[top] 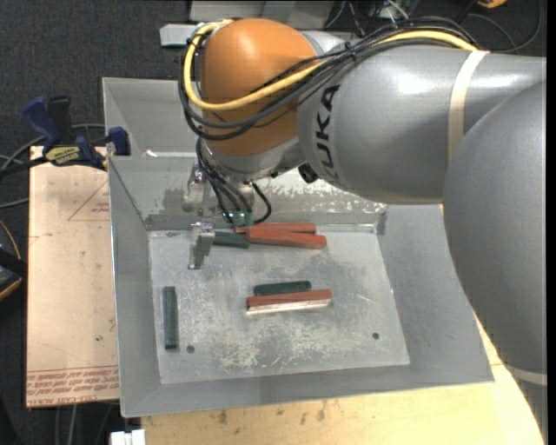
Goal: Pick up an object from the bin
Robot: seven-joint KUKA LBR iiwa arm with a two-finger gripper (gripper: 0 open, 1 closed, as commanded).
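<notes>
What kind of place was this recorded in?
Most likely a robotics lab or test cell: a KUKA arm reaches over a grey metal bin holding a few small bars, with loose cables lying behind it.

The arm (417, 113) reaches in from the right, end effector (201, 242) pointing down.

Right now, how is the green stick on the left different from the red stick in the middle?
The green stick is dark green all over; the red stick is reddish with a pale edge. The green stick points toward the back wall; the red stick lies sideways. The green stick lies alone; the red stick has another green stick right beside it. Both are thin and straight, lying flat.
</notes>
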